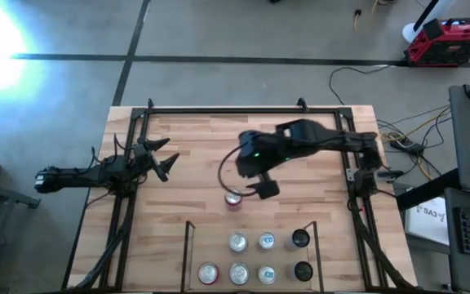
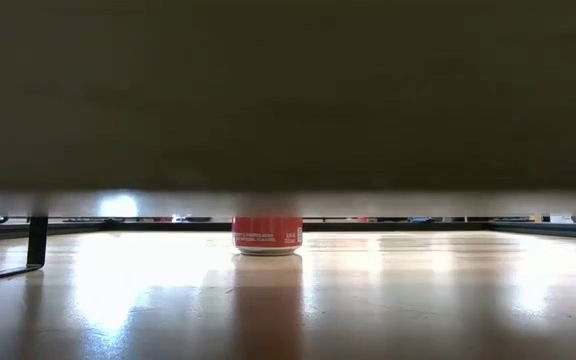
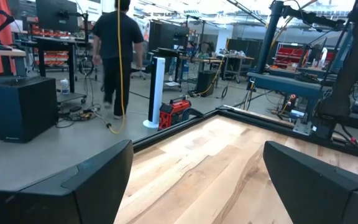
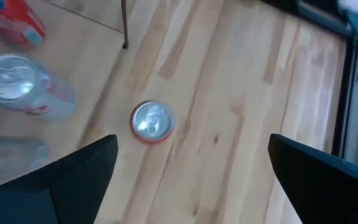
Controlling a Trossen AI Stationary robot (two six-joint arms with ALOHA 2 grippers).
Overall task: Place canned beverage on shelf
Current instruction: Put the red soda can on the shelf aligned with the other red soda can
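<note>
A red canned beverage (image 1: 233, 199) stands upright on its base on the wood table, just beyond the open far side of the shelf (image 1: 188, 255). It also shows in the low view (image 2: 266, 235) and from above in the right wrist view (image 4: 152, 121). My right gripper (image 1: 250, 191) hangs open above the can and a little to its right, tilted downward, touching nothing; its fingers (image 4: 86, 171) stand wide apart. My left gripper (image 1: 170, 158) waits open at the table's left side, pointing level (image 3: 197, 186).
The shelf holds several cans (image 1: 237, 242), silver-topped and dark ones (image 1: 300, 238), between its two thin black side rails (image 1: 315, 249). One rail's foot (image 4: 124, 28) shows near the red can. A large black frame (image 1: 243, 110) runs around the tabletop. A person (image 3: 117, 56) walks in the room behind.
</note>
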